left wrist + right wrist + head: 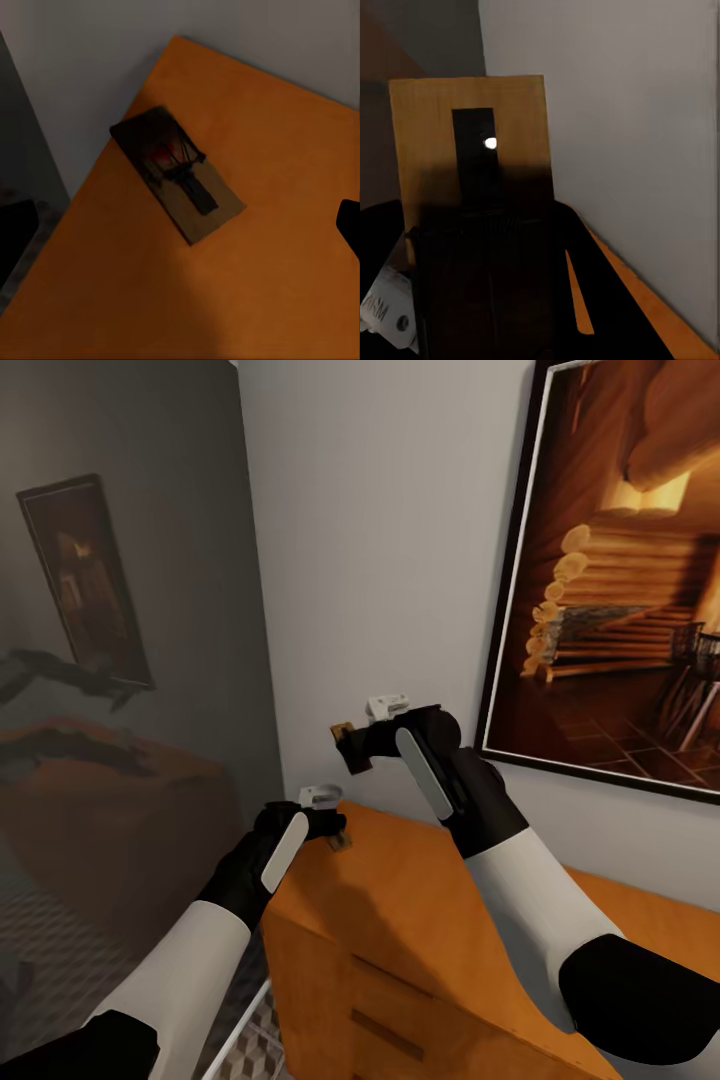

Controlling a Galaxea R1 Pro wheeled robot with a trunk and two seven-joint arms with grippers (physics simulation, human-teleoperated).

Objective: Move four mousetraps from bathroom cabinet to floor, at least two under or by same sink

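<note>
Grey bathroom walls meet in a corner at 12 o'clock of the head view, with a framed log-cabin picture (pixel 620 570) at 2 o'clock and a smaller dark picture (pixel 85 585) on the side wall at 10 o'clock. Below them the orange-brown cabinet (pixel 420 940) runs from centre toward 5 o'clock, and cube-patterned bathroom floor (pixel 60 960) shows at 8 o'clock.

We hold our right gripper (pixel 352 745) raised above the cabinet's far corner, closed on a mousetrap (pixel 472 150); in the right wrist view the tan board with its dark centre strip stands up out of the fingers against the wall. We judge it lifted this high to clear the cabinet top before being carried to the floor.

Our left gripper (pixel 335 830) hovers at the cabinet's far left corner, just above a second mousetrap (pixel 176 172), which lies flat on the top close to the corner edge, its dark spring end toward the wall. One dark fingertip (pixel 349 225) shows at each side edge of the frame, well apart from the trap, so we read this claw as spread and empty, poised for a descent onto the trap.

We cannot see the other two traps or the sink from this position.
</note>
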